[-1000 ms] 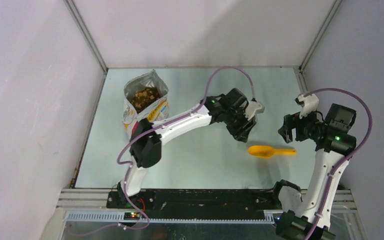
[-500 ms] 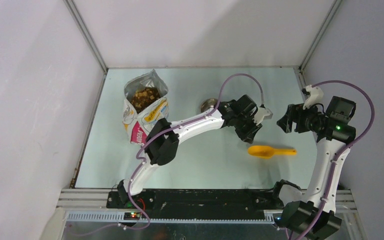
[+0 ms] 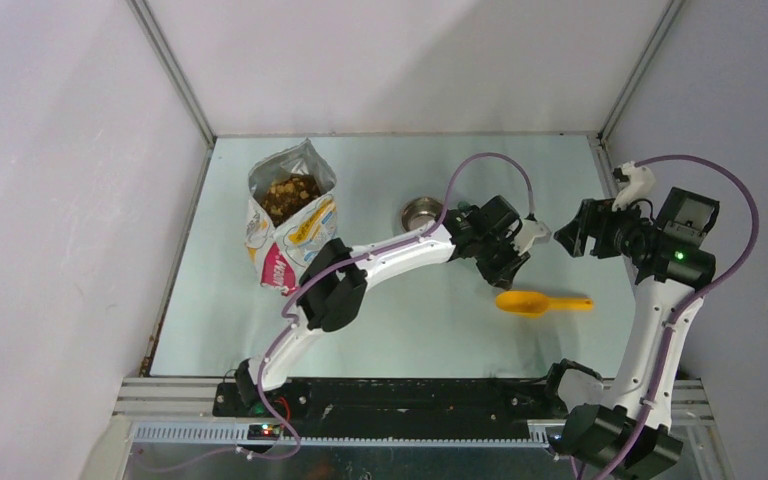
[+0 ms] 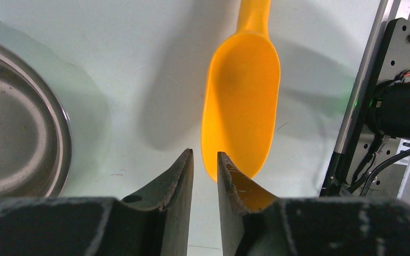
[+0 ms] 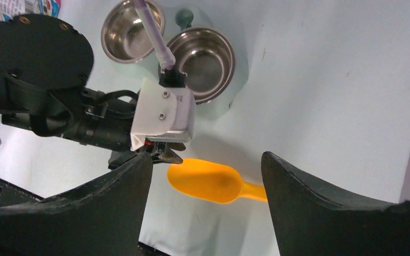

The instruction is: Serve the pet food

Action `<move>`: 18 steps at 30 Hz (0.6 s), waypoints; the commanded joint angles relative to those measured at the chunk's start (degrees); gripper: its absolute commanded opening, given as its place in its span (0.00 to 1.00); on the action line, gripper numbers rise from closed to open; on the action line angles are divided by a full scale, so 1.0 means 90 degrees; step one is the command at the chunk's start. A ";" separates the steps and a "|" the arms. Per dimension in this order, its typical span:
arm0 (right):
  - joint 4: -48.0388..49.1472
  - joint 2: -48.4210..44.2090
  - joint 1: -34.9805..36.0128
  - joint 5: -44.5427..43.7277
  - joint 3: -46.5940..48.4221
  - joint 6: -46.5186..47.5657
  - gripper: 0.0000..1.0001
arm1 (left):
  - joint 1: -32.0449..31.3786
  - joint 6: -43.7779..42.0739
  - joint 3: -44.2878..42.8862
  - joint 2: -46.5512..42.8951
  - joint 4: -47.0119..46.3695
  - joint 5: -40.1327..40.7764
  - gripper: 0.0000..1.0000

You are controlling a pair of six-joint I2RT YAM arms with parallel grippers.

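Reaching farther right than a second ago, the left arm has uncovered a steel bowl it then hid, and its pincer has narrowed. The right arm has drawn its wrist back toward the far right wall. The yellow scoop has not shifted.

The left arm stretches low and long across the surface, elbow near the middle, wrist bent down at the right. Its pincer points at the scoop's bowl end. The fingers stand a narrow slit apart with bare surface and the scoop's edge showing between them, and the scoop's rounded tip lies just beyond the right finger. Whether that finger touches the scoop cannot be told.

The right arm rises steeply from its base at the near right, forearm upright, wrist turned left. Its pincer is spread wide and holds nothing, hanging above and to the far right of the scoop.

The scoop lies flat, handle pointing right. A second bowl shows in the right wrist view, close beside the first and just past the left wrist.

The pet food sits as brown chunks inside the open bag standing at the far left, well apart from both pincers, with the bowl between bag and left pincer.
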State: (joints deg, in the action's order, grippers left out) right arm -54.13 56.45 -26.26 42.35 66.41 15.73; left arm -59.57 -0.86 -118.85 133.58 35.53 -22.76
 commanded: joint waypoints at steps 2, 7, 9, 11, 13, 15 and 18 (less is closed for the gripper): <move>0.0346 -0.0141 -0.0029 0.0182 0.0439 -0.0318 0.77 | -0.0005 -0.0021 -0.0315 0.0175 -0.0046 -0.0194 0.27; 0.0399 -0.0050 -0.0055 0.0112 0.0510 -0.0309 0.77 | -0.0019 -0.0087 -0.0356 0.0222 0.0050 -0.0306 0.27; 0.0369 0.0008 -0.0065 0.0158 0.0639 -0.0366 0.77 | -0.0058 -0.0017 -0.0205 0.0204 0.0043 -0.0445 0.28; 0.0313 0.0032 -0.0103 0.0235 0.0801 -0.0436 0.77 | -0.0076 0.0138 -0.0086 0.0181 -0.0090 -0.0612 0.27; 0.0237 0.0052 -0.0238 0.0379 0.0963 -0.0521 0.77 | -0.0096 0.0245 -0.0085 0.0189 -0.0156 -0.0689 0.22; 0.0176 0.0035 -0.0445 0.0505 0.1078 -0.0580 0.77 | -0.0092 0.0234 -0.0095 0.0196 -0.0177 -0.0676 0.18; 0.0215 0.0004 -0.0718 0.0576 0.1107 -0.0698 0.77 | -0.0052 0.0250 -0.0128 0.0226 -0.0182 -0.0761 0.18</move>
State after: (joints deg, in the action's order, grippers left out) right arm -52.82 57.04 -30.28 44.95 73.80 11.70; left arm -60.01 0.25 -119.37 135.79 35.44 -27.20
